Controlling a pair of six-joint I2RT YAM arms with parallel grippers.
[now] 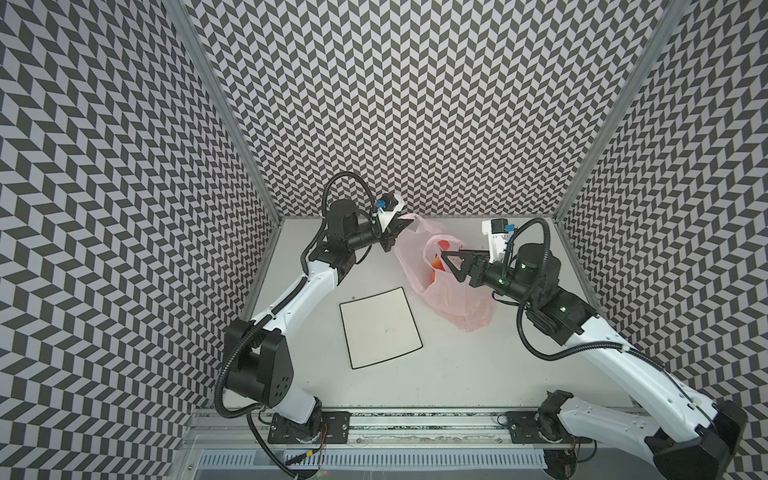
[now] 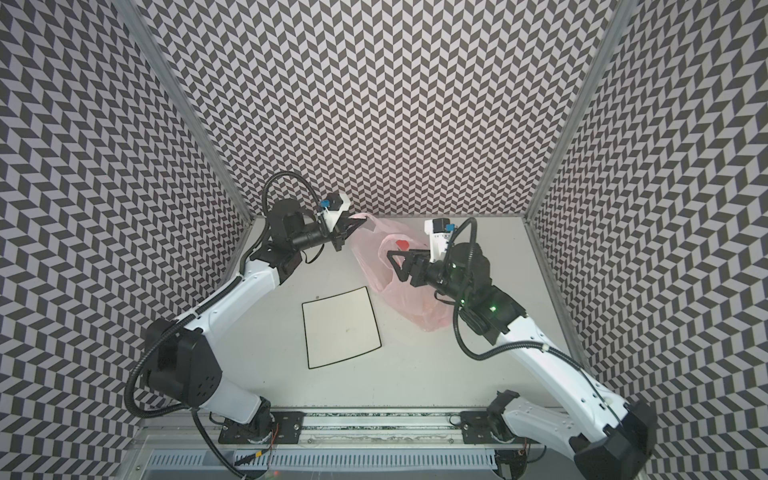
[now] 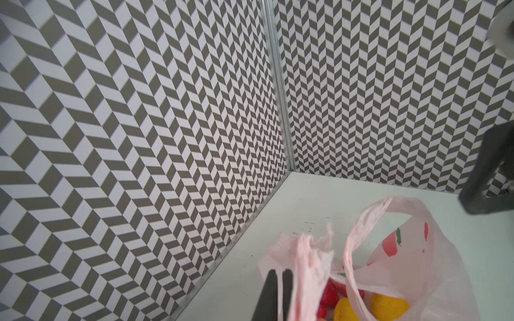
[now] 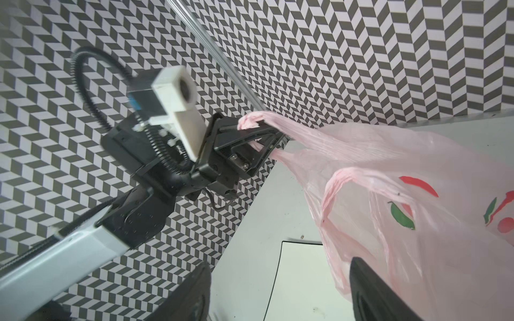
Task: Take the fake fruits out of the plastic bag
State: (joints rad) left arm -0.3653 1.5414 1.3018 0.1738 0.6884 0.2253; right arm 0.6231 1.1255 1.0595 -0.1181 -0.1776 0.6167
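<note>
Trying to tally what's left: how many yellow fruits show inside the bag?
2, inside the bag in the left wrist view: one yellow fruit beside the red fruits, another yellow fruit beyond the loose handle. More may be hidden.

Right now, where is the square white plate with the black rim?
In both top views the plate lies flat near the middle of the table, close to the pink plastic bag, at the bag's lower left.

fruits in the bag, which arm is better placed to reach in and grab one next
Right. The left gripper is shut on the bag by its handle, lifting it, so it is busy. The right gripper is open beside the bag, close to the fruits.
</note>
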